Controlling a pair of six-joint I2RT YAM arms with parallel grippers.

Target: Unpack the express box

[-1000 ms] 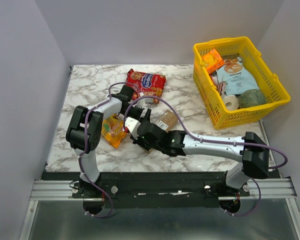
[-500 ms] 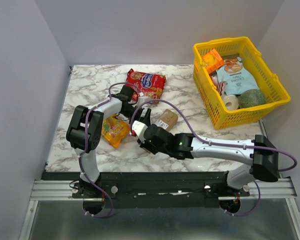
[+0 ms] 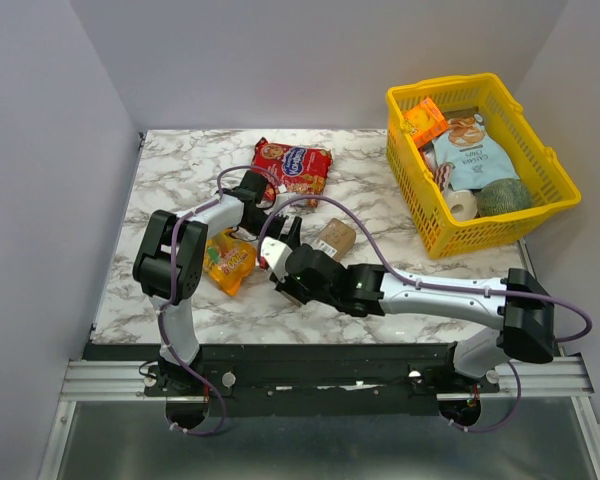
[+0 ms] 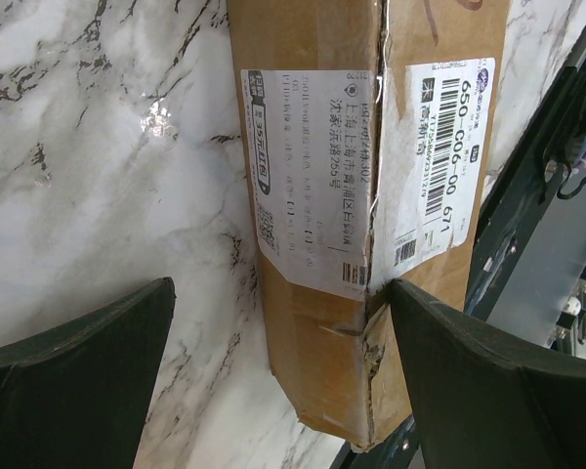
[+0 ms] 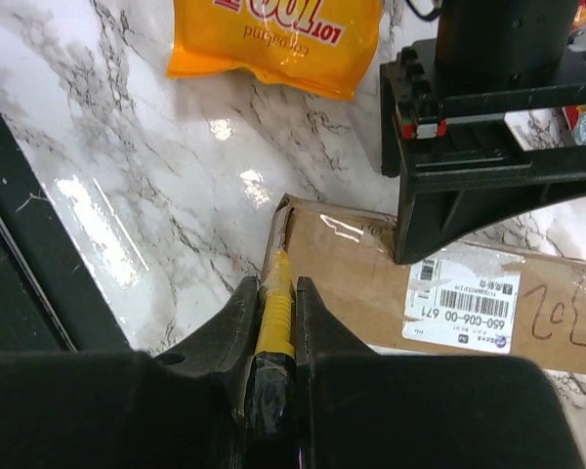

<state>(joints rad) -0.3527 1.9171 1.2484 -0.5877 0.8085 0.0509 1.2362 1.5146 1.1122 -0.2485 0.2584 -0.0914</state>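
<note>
- The box (image 3: 332, 240) is lying flat on the table (image 3: 180, 170), label up, between the two grippers.
- The left gripper (image 4: 281, 288) is standing wide apart, straddling one end of the box; whether it is touching is unclear.
- The right gripper (image 5: 275, 283) is clamping a yellow tool (image 5: 275, 327), whose tip is pointing at the box's corner seam.
- The box is looking light and fairly stiff, with crushed corners; pinching across its narrow sides is probably the steadiest hold.
</note>
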